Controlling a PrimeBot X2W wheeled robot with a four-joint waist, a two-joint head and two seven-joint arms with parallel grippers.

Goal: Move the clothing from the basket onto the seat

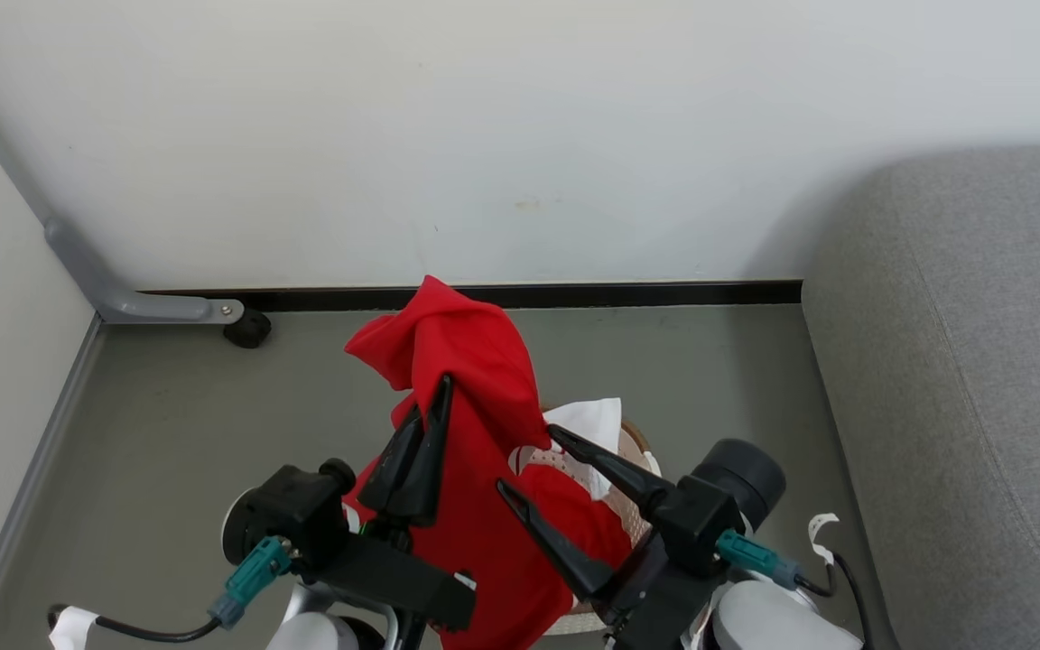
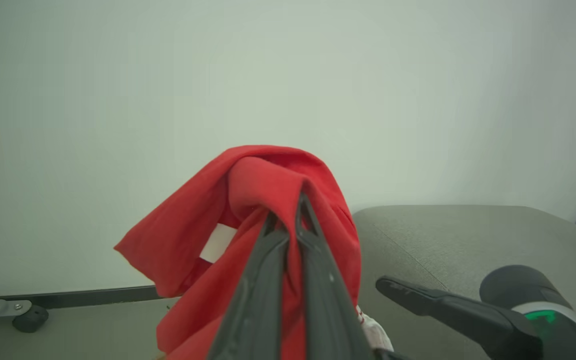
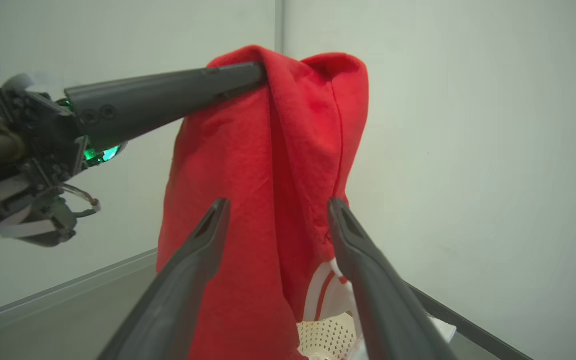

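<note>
The clothing (image 1: 475, 379) is a bright red garment hanging in a tall fold, with my left gripper (image 1: 441, 386) shut on its upper part. The left wrist view shows the garment (image 2: 248, 195), its white neck label (image 2: 217, 243) and my left gripper (image 2: 288, 210) pinching it. My right gripper (image 1: 529, 460) stands open beside the hanging cloth, which also hangs just beyond the gripper (image 3: 278, 202) in its own wrist view. Below, red-and-white striped trim (image 3: 322, 296) hangs from the garment above the basket (image 3: 325, 340); the cloth hides most of the basket (image 1: 636, 440). The grey seat (image 1: 980, 379) is at the right.
A grey metal leg with a black foot (image 1: 246, 329) stands at the left by the wall. A black baseboard (image 1: 592, 295) runs along the white wall. Grey floor (image 1: 168, 424) lies open to the left of the basket and between basket and seat.
</note>
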